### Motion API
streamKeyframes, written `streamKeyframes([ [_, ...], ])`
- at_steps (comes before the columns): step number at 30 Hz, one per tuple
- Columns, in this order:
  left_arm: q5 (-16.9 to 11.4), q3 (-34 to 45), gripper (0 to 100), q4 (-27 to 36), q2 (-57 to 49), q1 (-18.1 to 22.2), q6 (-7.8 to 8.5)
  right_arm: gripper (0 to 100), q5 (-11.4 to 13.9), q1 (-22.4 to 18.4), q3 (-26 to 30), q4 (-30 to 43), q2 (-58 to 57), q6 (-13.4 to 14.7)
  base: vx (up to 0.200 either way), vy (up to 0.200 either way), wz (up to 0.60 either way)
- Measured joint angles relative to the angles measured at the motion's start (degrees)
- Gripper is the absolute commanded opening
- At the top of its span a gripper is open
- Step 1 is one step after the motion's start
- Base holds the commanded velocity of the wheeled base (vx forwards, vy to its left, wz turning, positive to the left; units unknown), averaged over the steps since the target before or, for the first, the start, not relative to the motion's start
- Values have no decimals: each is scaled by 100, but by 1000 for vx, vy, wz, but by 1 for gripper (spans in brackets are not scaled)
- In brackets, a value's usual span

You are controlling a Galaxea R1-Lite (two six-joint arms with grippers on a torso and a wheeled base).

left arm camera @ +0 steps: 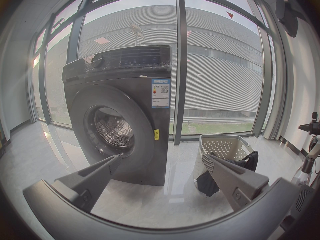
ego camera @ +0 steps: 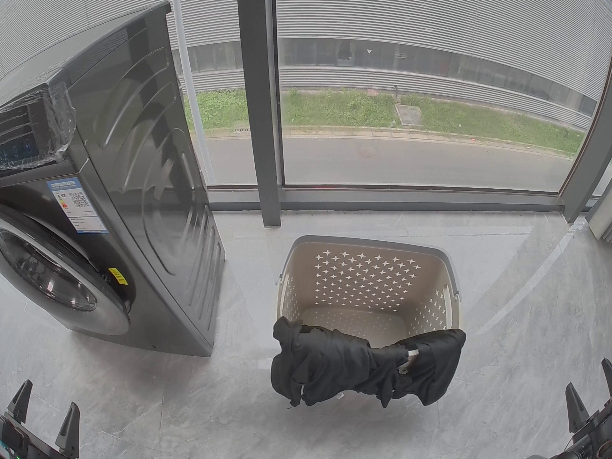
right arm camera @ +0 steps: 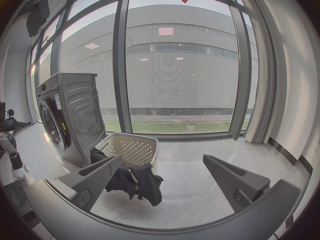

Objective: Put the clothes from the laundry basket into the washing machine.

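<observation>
The washer (ego camera: 146, 180) runs off the head view's left edge; dark clothes (ego camera: 338, 364) hide the near rim of the basket (ego camera: 366, 275).

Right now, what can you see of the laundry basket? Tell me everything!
The laundry basket is a cream plastic tub with a grey rim, rounded corners and little star-shaped holes in its walls. It stands upright on the pale, shiny floor, in front of the window and to the robot's right of the washing machine, not touching it. Black clothes hang over its near rim and droop down the outside. The part of the bottom that shows inside looks bare.
</observation>
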Motion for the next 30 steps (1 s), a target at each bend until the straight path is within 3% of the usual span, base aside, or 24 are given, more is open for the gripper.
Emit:
streamKeyframes([
  [30,-1,0,100,0,0,-2,0,100,-2,5,0,-1,0,0,0,200,0],
])
